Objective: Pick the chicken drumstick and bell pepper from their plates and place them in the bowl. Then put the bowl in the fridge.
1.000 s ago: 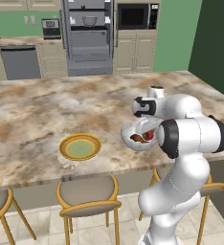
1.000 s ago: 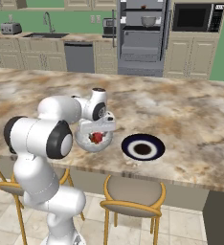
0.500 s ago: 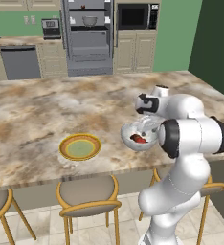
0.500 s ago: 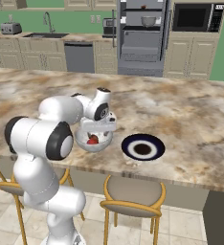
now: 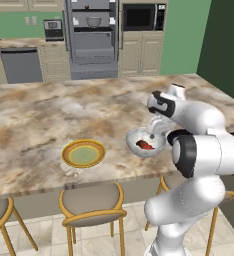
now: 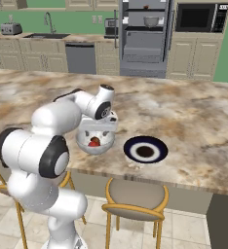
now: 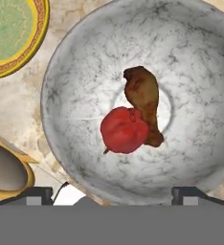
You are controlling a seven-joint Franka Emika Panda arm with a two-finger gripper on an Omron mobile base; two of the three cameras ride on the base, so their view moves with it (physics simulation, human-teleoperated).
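Observation:
The speckled whitish bowl (image 7: 66, 67) stands on the marble island near its front edge, also seen as the bowl (image 5: 133, 139) and the bowl (image 6: 85, 144). Inside it the brown chicken drumstick (image 7: 142, 93) lies against the red bell pepper (image 7: 125, 130), the bell pepper (image 5: 145, 145) showing as a red spot. My gripper (image 7: 114, 194) hangs open at the bowl, its fingertips (image 7: 37, 194) wide apart with the bowl's rim between them; the gripper (image 5: 156, 131) and gripper (image 6: 100, 128) point down. The yellow-rimmed plate (image 5: 84, 153) and the dark plate (image 6: 145, 149) are bare. The steel fridge (image 5: 91, 37) stands at the far wall.
The bowl sits between the two plates, close to the island's front edge (image 5: 89, 181). Bar stools (image 5: 91, 205) stand under that edge. A black microwave (image 5: 139, 17) is built in to the right of the fridge. A dishwasher (image 5: 20, 65) is at the back left.
The jaws have spread wider at the bowl, with the bell pepper lying loose inside. The arm has clearly moved, its elbow drawing back and down.

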